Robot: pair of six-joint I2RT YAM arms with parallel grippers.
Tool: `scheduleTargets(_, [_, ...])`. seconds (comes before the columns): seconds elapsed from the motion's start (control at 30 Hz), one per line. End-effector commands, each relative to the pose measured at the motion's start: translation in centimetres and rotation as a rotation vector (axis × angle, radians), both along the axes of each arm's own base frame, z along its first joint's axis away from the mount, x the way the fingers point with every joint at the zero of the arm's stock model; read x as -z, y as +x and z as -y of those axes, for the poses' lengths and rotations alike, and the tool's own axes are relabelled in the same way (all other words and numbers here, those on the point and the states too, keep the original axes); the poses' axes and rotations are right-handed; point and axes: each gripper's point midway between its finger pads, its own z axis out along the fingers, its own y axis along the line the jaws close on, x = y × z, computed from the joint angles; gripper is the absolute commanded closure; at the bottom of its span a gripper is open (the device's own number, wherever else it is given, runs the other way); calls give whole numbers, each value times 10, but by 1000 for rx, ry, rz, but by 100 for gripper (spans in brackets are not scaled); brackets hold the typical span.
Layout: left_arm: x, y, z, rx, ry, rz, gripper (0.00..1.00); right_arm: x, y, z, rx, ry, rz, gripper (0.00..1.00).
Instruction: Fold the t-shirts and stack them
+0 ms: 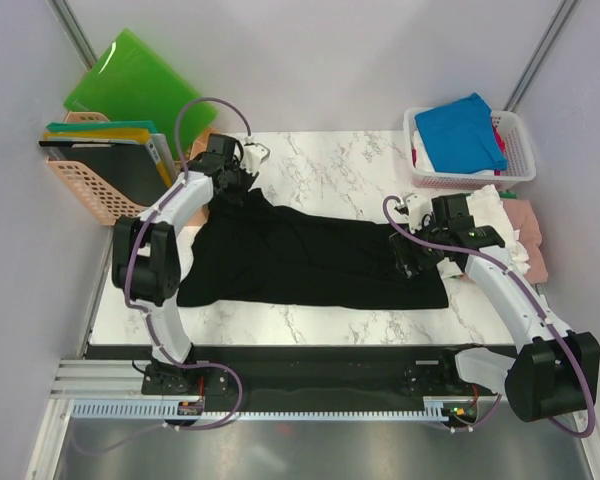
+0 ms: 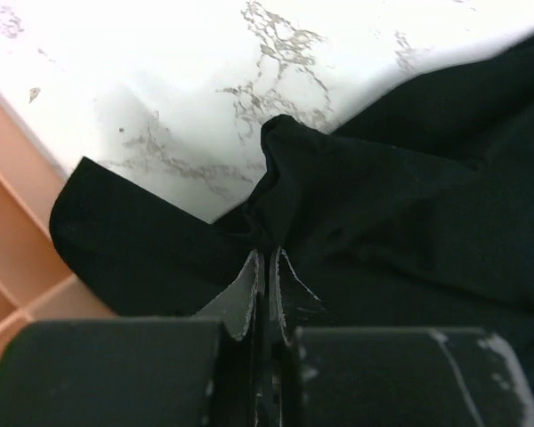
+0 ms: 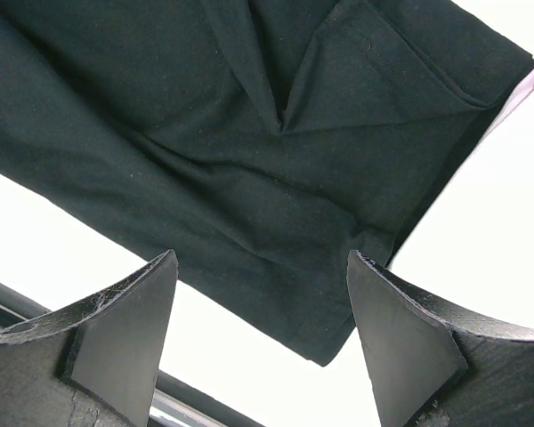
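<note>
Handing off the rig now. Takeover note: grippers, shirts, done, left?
Left gripper: shut on a bunched fold of the black t-shirt, far-left end.
Right gripper: open above its right end, holding nothing.
Blue t-shirt tops the white basket; white and pink cloth lies beside the black one's right end.
Done: black one folded lengthwise.
Left: finish folding it, stack, then the others.

Matt black cloth t-shirt (image 1: 310, 255), glossy white marble-look table (image 1: 330, 160); translucent green plastic boards (image 1: 130, 85)

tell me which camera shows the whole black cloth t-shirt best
Top external: the large black cloth t-shirt lies folded lengthwise, seen almost whole. Left wrist shows only a fold pinched in the left claw; right wrist only one end.
</note>
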Motion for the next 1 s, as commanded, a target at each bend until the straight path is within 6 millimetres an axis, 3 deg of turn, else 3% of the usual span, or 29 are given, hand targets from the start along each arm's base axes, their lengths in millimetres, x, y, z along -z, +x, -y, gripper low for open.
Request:
scheduleTargets(0.0, [-18,-20,6,5,-51,33,98,-7,1,-3,-23,17,41,15])
scheduleTargets(0.07, [-24,-30,5,4,-53,40,98,-8,1,-2,-22,12,48,15])
scheduleTargets(0.3, [-12,-78,-6,-1,-41,-19,98,-13,3,3,-22,-18,62,15])
scheduleTargets(0.47, [-20,-113,-9,8,-70,-45,98,-17,8,5,-32,-41,77,15])
scheduleTargets(0.7, [-25,-145,-13,-6,-90,-65,98,-21,16,0,-49,-21,74,15])
scheduleTargets(0.97, [-29,-167,-13,-19,-121,-89,98,-25,21,0,-64,-32,87,15])
